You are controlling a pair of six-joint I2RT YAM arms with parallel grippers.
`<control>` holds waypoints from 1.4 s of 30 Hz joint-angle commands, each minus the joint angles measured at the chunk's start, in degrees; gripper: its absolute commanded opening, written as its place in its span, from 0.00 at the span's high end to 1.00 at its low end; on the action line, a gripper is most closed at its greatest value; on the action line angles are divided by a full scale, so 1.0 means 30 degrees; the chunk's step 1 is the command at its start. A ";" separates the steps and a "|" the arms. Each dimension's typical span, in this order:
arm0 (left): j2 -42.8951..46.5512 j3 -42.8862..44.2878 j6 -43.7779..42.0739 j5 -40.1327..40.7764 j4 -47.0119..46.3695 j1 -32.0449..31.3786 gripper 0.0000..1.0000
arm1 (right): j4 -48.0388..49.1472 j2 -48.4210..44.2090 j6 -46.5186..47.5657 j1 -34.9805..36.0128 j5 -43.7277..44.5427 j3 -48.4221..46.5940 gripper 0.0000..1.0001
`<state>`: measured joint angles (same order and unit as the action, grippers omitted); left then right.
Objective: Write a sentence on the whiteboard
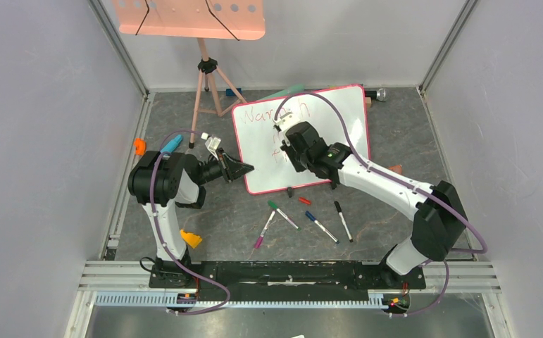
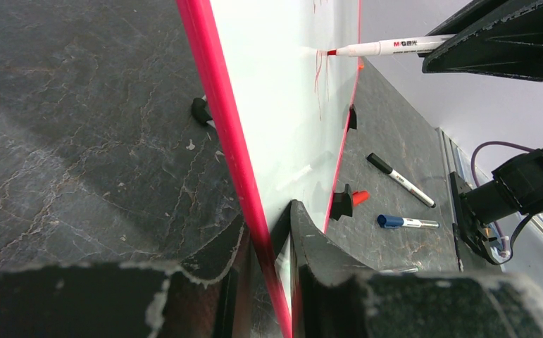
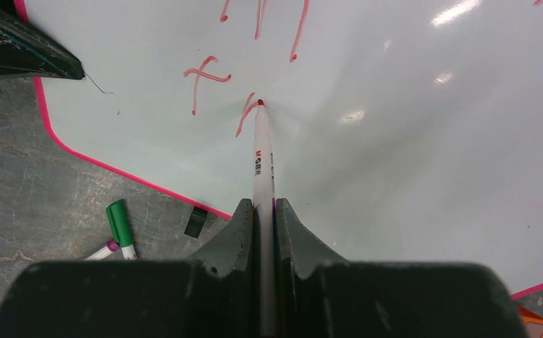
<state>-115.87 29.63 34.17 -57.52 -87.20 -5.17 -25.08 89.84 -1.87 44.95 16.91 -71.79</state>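
The whiteboard (image 1: 339, 120) stands tilted at the back of the dark table, white with a pink-red rim (image 2: 219, 105). My left gripper (image 1: 244, 169) is shut on its lower left edge, one finger on each side of the rim (image 2: 272, 225). My right gripper (image 1: 284, 130) is shut on a white red-tipped marker (image 3: 261, 162), jaws tight on its barrel (image 3: 260, 211). The marker's tip (image 2: 332, 52) touches the board at a short fresh red stroke (image 3: 247, 116). The sentence shows as a top line reading "Warmth" (image 1: 275, 111), with more red strokes (image 3: 201, 77) lower down, partly hidden by my right arm.
Loose markers lie in front of the board: green (image 1: 282, 215), purple (image 1: 263, 232), blue (image 1: 321, 227), black (image 1: 343, 221), and a red cap (image 1: 304, 201). A salmon tray on a tripod (image 1: 191, 17) stands back left. An orange piece (image 1: 191, 239) lies by my left base.
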 commanded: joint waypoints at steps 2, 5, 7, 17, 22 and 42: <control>-0.0368 0.0216 -0.2338 0.2494 -0.0670 0.0317 0.92 | -0.0065 -0.0149 0.0037 -0.0100 0.0545 -0.0776 1.00; -0.0313 0.0195 -0.2423 0.2473 -0.0670 0.0301 0.93 | 0.0474 -0.1581 0.0242 -0.0107 -0.0636 -0.0217 1.00; -0.0317 0.0210 -0.2427 0.2471 -0.0670 0.0315 0.93 | 0.0909 -0.2392 0.0328 -0.0098 -0.0688 0.0337 1.00; -0.0362 0.0199 -0.2383 0.2487 -0.0685 0.0317 0.93 | 0.0697 -0.1366 0.0462 -0.0100 -0.0129 -0.0176 1.00; -0.0363 0.0156 -0.2391 0.2493 -0.0670 0.0345 0.93 | 0.0762 -0.0875 0.1170 -0.0119 0.0354 -0.0598 1.00; -0.0358 0.0153 -0.2404 0.2531 -0.0671 0.0346 0.93 | 0.0289 0.0234 0.0759 -0.0317 0.2184 -0.1009 1.00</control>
<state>-115.87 29.63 34.17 -57.52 -87.20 -5.17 -23.66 90.02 1.06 44.60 19.64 -73.06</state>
